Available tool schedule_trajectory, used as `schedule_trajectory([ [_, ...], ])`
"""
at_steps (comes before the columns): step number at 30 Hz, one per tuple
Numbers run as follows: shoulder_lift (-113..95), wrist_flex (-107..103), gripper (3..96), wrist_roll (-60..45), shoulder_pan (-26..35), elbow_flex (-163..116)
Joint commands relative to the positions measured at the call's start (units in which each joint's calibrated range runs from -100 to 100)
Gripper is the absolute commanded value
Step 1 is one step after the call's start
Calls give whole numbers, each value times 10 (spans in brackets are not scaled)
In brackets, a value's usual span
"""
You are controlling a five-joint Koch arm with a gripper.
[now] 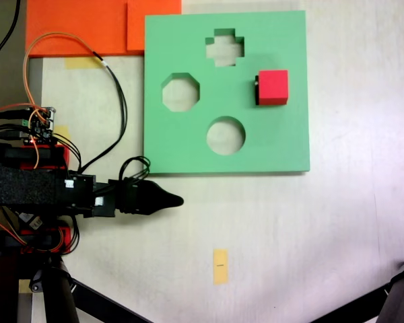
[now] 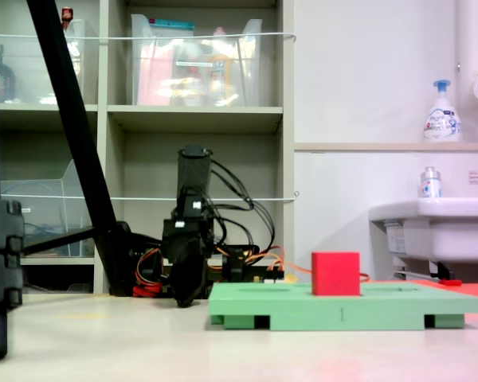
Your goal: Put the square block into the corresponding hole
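Your small bright red foam cube (image 1: 273, 87) sits on the thick green foam board (image 1: 283, 145), covering most of its square cutout (image 1: 257, 89). Your black end effector (image 1: 168, 200) rests off the board, jaws pressed together, empty.

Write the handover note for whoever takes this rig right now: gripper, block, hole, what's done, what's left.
Gripper: holds nothing, jaws look closed to a point, parked off the green board just past its near edge in the first exterior view.
Square block: sits on the board over the square hole, of which only a dark sliver shows at the block's left. In the second exterior view the block stands well above the board's top, so it is not pushed down flush.
Done: block delivered to the hole and released.
Left: check the seating; press it down if it must sit flush.
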Motion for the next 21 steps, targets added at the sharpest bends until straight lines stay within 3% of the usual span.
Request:
schedule_trajectory([
  [1,-8,-41,486,-3,0,-9],
  [21,-8,-52,486,-3,-1,-9],
])
